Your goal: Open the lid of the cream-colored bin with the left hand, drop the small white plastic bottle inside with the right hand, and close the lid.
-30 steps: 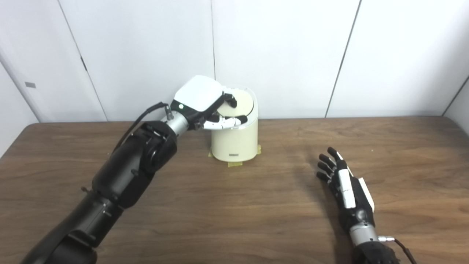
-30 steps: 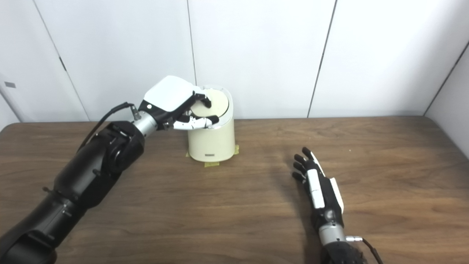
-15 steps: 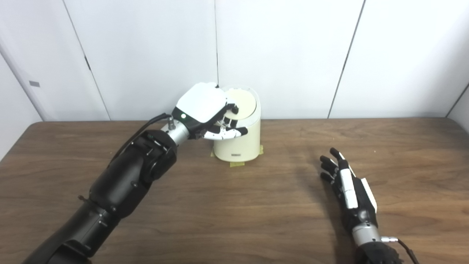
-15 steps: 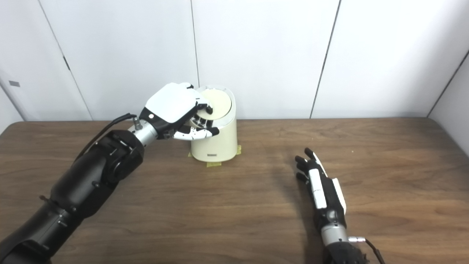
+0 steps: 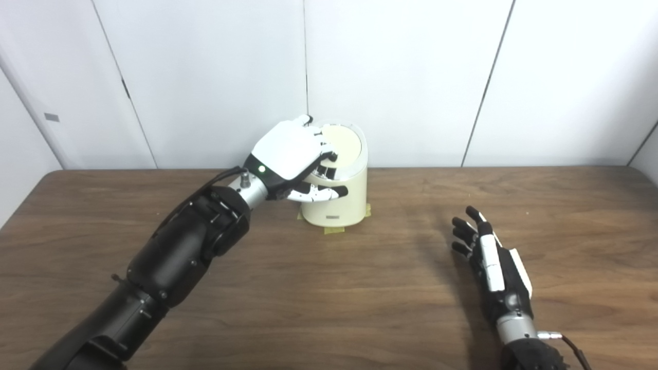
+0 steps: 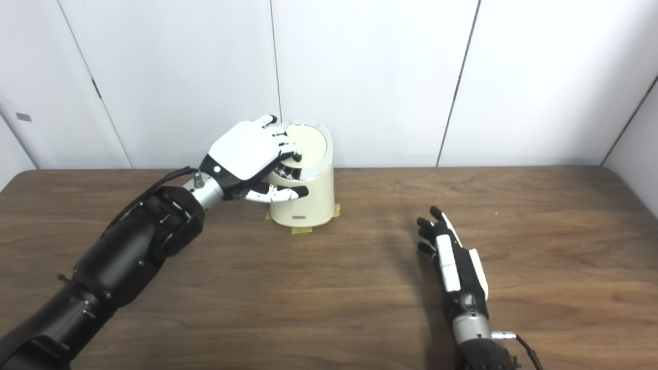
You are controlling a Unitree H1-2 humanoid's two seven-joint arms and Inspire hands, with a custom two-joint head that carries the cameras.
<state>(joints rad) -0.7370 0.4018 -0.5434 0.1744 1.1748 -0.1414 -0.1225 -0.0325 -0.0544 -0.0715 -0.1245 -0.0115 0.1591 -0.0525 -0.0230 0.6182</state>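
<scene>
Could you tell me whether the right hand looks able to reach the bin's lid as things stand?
Probably yes: bare table lies between the open right hand and the bin, though the left hand already covers part of the lid.

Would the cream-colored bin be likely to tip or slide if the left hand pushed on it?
Probably not slide: the cream-colored bin appears held by yellow tape at its base. It stands taller than wide, so a high push from the left hand might rock it. It looks like light plastic.
</scene>
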